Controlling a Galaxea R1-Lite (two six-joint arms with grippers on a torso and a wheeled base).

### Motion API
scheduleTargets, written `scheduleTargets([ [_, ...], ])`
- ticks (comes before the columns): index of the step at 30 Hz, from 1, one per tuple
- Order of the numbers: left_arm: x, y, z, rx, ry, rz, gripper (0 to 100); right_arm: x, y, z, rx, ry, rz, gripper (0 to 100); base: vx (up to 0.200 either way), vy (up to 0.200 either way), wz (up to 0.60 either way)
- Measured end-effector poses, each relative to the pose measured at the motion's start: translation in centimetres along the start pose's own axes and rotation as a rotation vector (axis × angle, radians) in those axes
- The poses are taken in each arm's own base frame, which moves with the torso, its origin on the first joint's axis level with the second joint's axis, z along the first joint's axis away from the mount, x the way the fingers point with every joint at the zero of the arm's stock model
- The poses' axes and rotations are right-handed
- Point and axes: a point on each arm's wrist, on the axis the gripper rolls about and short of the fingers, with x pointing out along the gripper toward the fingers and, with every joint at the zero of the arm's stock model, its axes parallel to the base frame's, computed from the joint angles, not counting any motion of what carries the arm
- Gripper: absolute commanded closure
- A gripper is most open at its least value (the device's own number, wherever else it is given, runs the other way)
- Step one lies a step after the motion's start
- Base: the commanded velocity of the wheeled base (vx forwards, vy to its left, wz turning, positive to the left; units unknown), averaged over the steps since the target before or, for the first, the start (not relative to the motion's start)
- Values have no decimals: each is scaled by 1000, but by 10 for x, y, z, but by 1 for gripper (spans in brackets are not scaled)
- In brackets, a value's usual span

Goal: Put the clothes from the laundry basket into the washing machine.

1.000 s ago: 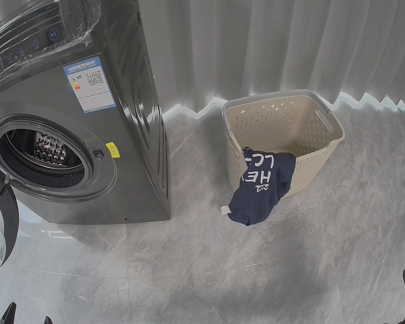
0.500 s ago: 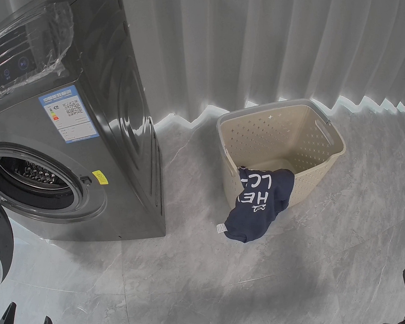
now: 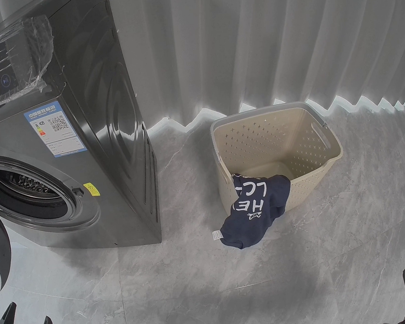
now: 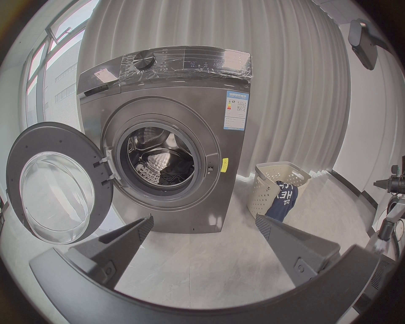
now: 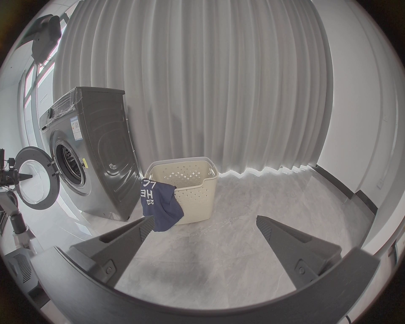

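A laundry corner of a home-style room is indicated: a grey front-loading washing machine (image 3: 70,148), its control panel wrapped in clear film (image 3: 6,64), is set on a marble-patterned tiled floor (image 3: 223,289) beside a beige perforated laundry basket (image 3: 266,140), and the wall behind is covered by a white pleated curtain (image 3: 257,42).

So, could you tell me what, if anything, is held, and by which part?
Nothing: the left gripper and right gripper show open, empty jaws; the navy shirt drapes over the laundry basket.
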Motion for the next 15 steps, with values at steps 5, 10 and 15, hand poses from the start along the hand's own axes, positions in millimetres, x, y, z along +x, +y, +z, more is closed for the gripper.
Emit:
scheduleTargets([
  [5, 0, 0, 0, 0, 0, 0, 0, 0, 0, 0, 0, 0, 0, 0, 0, -40, 0],
  [10, 0, 0, 0, 1, 0, 0, 0, 0, 0, 0, 0, 3, -1, 0, 0, -200, 0],
  [15, 0, 0, 0, 3, 0, 1, 0, 0, 0, 1, 6, -4, -4, 0, 0, -200, 0],
])
